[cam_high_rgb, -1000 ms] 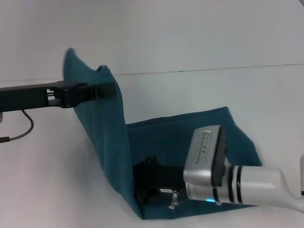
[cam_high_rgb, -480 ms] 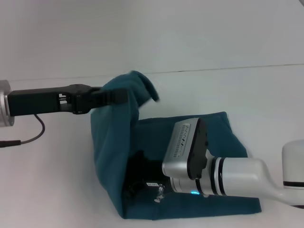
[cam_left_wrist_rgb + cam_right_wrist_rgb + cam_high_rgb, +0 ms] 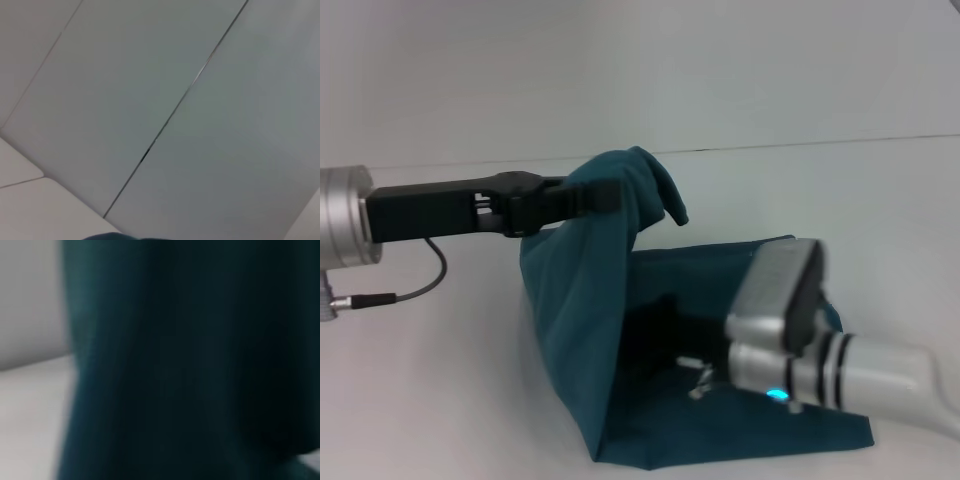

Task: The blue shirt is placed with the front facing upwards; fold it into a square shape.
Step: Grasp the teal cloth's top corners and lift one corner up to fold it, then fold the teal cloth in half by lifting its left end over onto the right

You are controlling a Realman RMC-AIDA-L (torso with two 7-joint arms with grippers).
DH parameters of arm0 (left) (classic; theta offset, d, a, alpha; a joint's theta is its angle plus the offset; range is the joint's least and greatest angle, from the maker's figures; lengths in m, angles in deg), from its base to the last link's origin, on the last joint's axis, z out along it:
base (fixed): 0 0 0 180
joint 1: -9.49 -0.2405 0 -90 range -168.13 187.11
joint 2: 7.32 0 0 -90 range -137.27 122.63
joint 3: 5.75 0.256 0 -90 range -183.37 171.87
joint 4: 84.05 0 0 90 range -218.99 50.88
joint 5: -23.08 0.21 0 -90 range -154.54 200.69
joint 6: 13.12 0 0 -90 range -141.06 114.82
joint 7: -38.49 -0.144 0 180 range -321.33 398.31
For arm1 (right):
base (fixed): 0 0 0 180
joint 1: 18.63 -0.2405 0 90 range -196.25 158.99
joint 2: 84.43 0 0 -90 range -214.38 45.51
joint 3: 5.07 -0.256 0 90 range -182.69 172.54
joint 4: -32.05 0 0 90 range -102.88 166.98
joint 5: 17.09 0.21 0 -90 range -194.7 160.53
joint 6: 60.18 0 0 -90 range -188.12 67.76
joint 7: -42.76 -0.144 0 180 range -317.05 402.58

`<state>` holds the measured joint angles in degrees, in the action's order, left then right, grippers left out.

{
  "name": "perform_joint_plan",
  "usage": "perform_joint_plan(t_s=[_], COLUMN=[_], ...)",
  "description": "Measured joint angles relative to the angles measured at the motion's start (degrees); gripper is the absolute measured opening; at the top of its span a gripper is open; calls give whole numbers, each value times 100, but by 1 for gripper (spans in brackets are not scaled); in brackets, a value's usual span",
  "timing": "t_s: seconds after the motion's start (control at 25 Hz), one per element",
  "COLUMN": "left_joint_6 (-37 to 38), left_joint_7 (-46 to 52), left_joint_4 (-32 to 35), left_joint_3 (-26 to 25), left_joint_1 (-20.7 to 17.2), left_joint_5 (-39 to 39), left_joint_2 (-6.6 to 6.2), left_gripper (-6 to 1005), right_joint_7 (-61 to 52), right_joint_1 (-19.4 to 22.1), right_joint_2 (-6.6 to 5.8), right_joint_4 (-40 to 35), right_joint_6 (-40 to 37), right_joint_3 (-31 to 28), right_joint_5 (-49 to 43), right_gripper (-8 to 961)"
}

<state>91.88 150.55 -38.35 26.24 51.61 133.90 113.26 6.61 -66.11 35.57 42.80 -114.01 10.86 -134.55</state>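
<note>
The blue shirt (image 3: pixel 720 440) lies on the white table, partly folded, with its left part lifted into a hanging flap (image 3: pixel 570 300). My left gripper (image 3: pixel 592 196) comes in from the left, shut on the flap's top edge, and holds it above the table. A loose corner (image 3: pixel 660 185) droops over past the grip. My right gripper (image 3: pixel 658 340) reaches in from the lower right into the dark hollow under the flap, resting on the flat cloth. The right wrist view is filled by the dark teal shirt (image 3: pixel 190 360). A sliver of shirt (image 3: pixel 115 236) shows in the left wrist view.
The white table (image 3: pixel 430 400) spreads to the left and behind the shirt. A thin seam line (image 3: pixel 820 143) crosses the far side. A black cable (image 3: pixel 415 285) hangs beneath the left wrist.
My left gripper has carried the lifted shirt edge to the right, over the flat part. The right arm pushed left under the flap, then drew back to the right.
</note>
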Motion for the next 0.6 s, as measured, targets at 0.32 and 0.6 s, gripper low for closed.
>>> perform_joint_plan(t_s=[0.32, 0.6], left_joint_6=[-41, -340], left_joint_7=[0, 4], left_joint_4=[0, -154], left_joint_3=[53, 335], left_joint_1=[198, 422], left_joint_5=[-18, -107], left_joint_2=[167, 324], left_gripper=[20, 20], right_joint_7=[-773, -1231], right_joint_1=[498, 753], right_joint_2=[-11, -22], right_joint_4=[-955, -1521], right_joint_6=[-650, -977], right_joint_3=[-35, -103], right_joint_5=[48, 50], right_gripper=[-2, -2])
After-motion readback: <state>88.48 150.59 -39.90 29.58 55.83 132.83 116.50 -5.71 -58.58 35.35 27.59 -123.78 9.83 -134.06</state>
